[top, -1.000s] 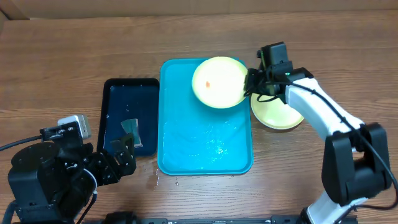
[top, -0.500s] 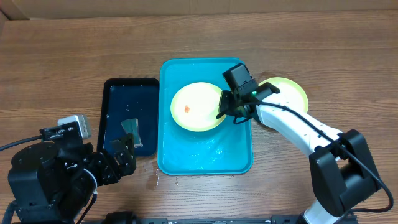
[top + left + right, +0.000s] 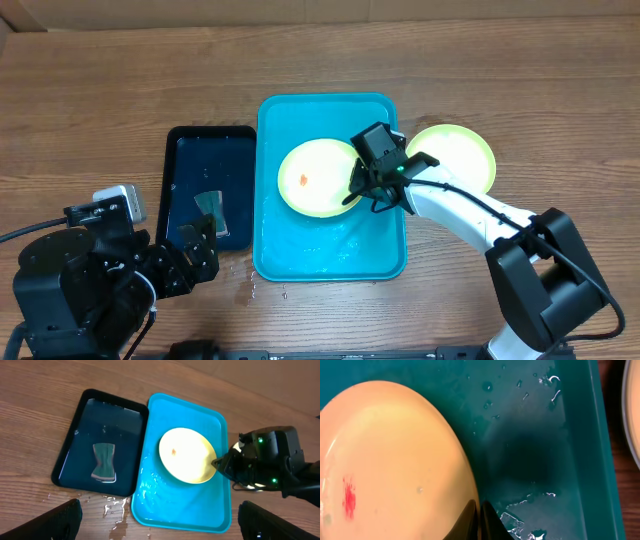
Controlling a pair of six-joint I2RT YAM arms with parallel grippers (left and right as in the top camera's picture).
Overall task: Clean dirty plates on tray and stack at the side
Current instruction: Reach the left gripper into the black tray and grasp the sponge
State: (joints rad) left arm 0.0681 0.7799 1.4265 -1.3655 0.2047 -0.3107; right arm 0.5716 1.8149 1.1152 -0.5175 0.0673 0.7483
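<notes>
A light green plate point(image 3: 315, 178) with a small red smear lies in the upper half of the turquoise tray point(image 3: 330, 255). My right gripper point(image 3: 352, 190) is shut on the plate's right rim; in the right wrist view the fingertips point(image 3: 480, 515) pinch the rim of the plate point(image 3: 390, 460) over the wet tray floor point(image 3: 535, 450). Another light green plate point(image 3: 455, 155) rests on the table right of the tray. My left gripper point(image 3: 195, 248) hangs open near the table's front left, holding nothing; its view takes in the plate point(image 3: 187, 455) and the tray point(image 3: 180, 510).
A narrow black tray point(image 3: 185, 150) holding water and a grey-green sponge point(image 3: 208, 205) sits just left of the turquoise tray. Water is spilled on the wood by the tray's front left corner point(image 3: 255, 290). A cardboard wall runs along the table's far edge.
My right gripper has carried the smeared plate from the tray's far right corner down and left onto the tray's upper middle. The left arm has not moved.
</notes>
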